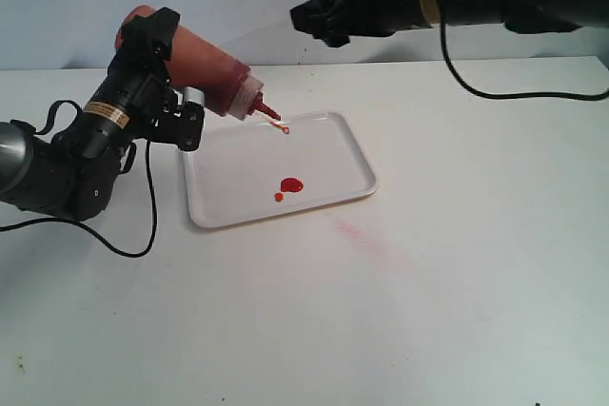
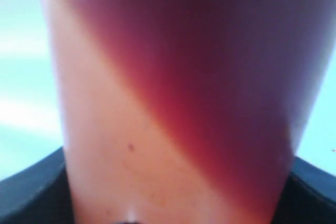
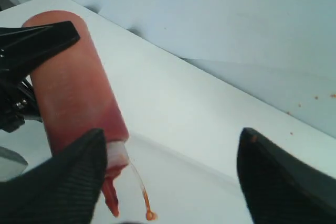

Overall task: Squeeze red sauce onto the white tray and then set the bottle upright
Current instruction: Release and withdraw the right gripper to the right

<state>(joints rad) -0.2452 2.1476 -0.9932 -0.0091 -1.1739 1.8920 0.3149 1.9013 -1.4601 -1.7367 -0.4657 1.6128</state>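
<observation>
Left claw point(image 1: 176, 73) clamped on the bottle point(image 1: 214, 73), gripping the mid-to-base part of the body. The left wrist view is filled by the bottle wall point(image 2: 173, 103), so contact is tight. Bottle is tilted nozzle-down, away from the claw, likely so sauce runs to the tip. Contents look darker toward the nozzle end. A side grip on the soft body lets the same claw both aim and squeeze.

Just beyond the claw, the nozzle point(image 1: 268, 111) hangs over the back rim of the white tray point(image 1: 366, 183), not touching it. A thin thread point(image 3: 143, 190) of sauce trails from the tip, with a drop at its end. The small cap can be seen at the neck.

Farther out from the claw, the red sauce point(image 1: 290, 184) sits as one blob plus a smaller dot, mid-tray, toward the tray's front edge. The tray lies flat on the counter point(image 1: 457, 263). Past the tray's front edge, a faint pink smear point(image 1: 366, 235) is on the bare counter; that's not the sauce.

Farthest, the right claw point(image 1: 319, 18) hangs above and beyond the tray, fingers spread wide, holding nothing. Its wrist view shows the bottle at the left, not between the two fingers. It's moving.

Judgement: the squeeze is about done or at its last drip, and standing the bottle upright is not yet done.
</observation>
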